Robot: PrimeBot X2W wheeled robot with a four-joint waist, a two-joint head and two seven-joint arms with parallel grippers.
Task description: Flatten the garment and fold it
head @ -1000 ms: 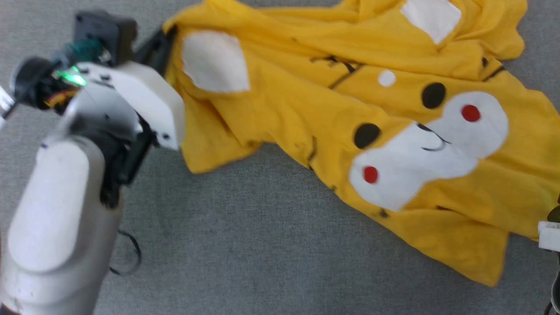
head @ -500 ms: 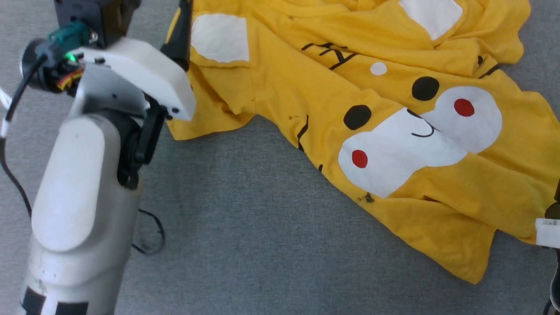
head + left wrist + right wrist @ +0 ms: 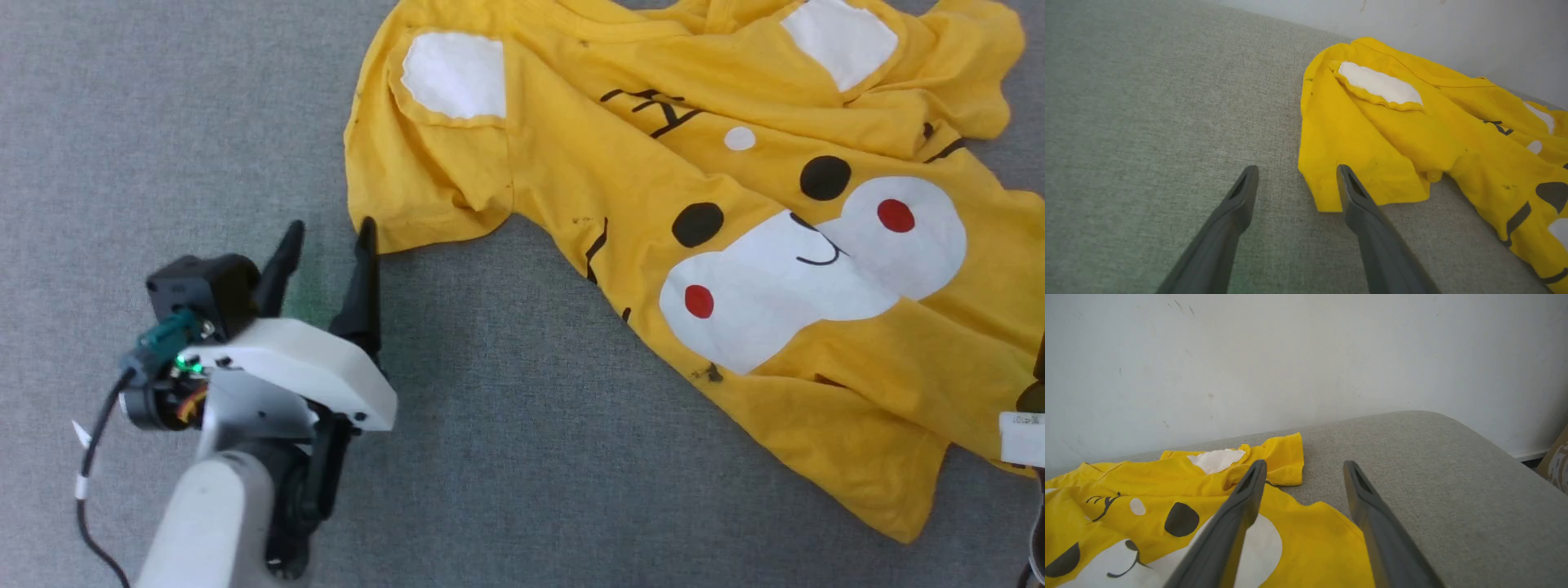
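Garment (image 3: 571, 188) of bright yellow knit jersey, laid front-up and askew on grey cloth-covered surface (image 3: 506, 457) of coarse, even weave, reaching from top centre to the right edge in the head view; creased and bunched along the upper part, flatter toward the lower hem. Printed on the chest: cartoon face (image 3: 816, 269), a white lobed shape with 2 round red dots, 2 black ovals above it, a thin curved black mouth line and short black strokes nearby. Roughly square white patch (image 3: 453, 73) on a loose flap near the robot's left shoulder of the shirt, second white patch (image 3: 841, 37) angled among the folds at top right. Short sleeve (image 3: 408, 196) gathered into a soft ridge, its stitched hem turned toward the left gripper (image 3: 331, 229). Jaws of that gripper spread wide, nothing but bare grey weave between them; 2 long, dark, matte, tapering fingers (image 3: 359, 278), the right tip just beside the sleeve hem, contact not clear. Behind them smooth white wrist housing (image 3: 302, 367), black camera block (image 3: 200, 290) and thin black cable (image 3: 90, 490). Right gripper (image 3: 1305, 464) held over the side edge of the garment in the right wrist view, jaws likewise spread and holding nothing. Rounded, padded-looking corner of the surface at right there, plain pale wall (image 3: 1290, 355) with faint scuffs rising behind.
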